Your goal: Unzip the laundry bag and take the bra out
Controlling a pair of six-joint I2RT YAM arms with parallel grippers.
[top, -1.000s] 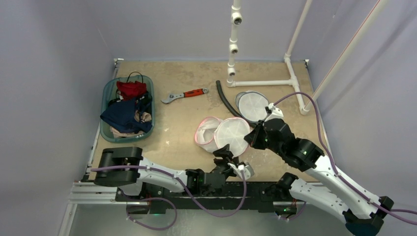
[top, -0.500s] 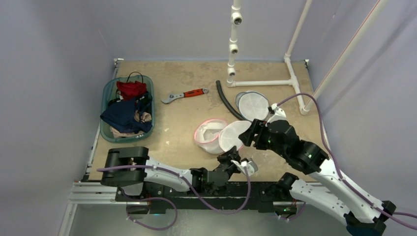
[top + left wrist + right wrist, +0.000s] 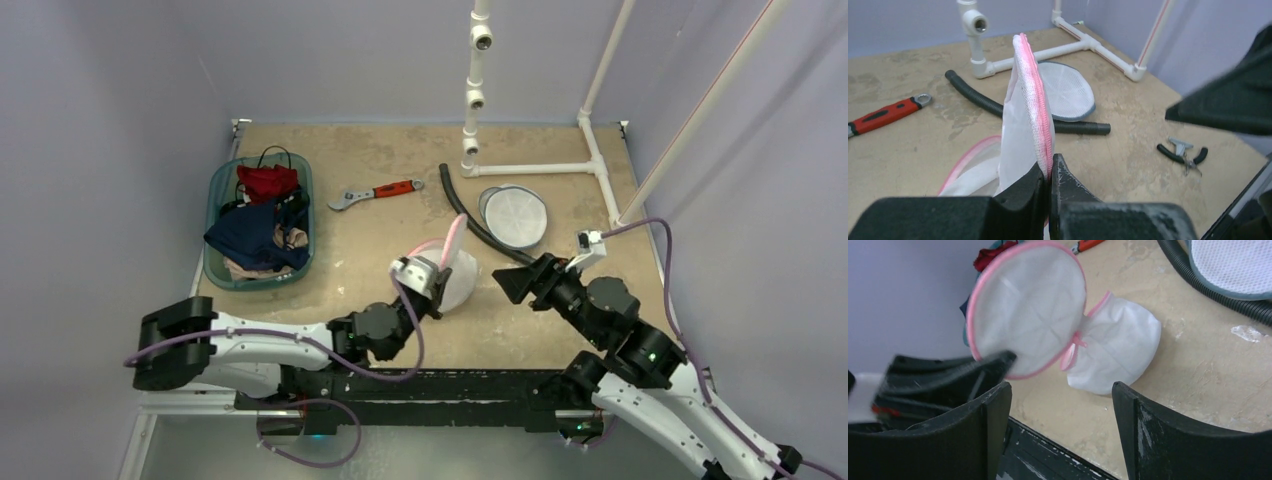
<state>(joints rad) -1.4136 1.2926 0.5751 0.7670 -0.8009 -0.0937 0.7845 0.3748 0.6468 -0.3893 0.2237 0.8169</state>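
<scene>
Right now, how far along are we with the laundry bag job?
Done: the laundry bag looks unzipped, its pink-rimmed flap standing open. In hand: the left hand pinches that rim upright; the right hand is open, clear of the bag. Left: reach in and pull out the bra, not visible yet.

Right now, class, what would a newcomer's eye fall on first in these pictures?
The pink-rimmed laundry bag at the centre of the table, its round flap stood on edge, pinched at the rim by the left fingers. Next, the right fingers spread wide to its right, and the teal basket of clothes at the table's left edge.
</scene>
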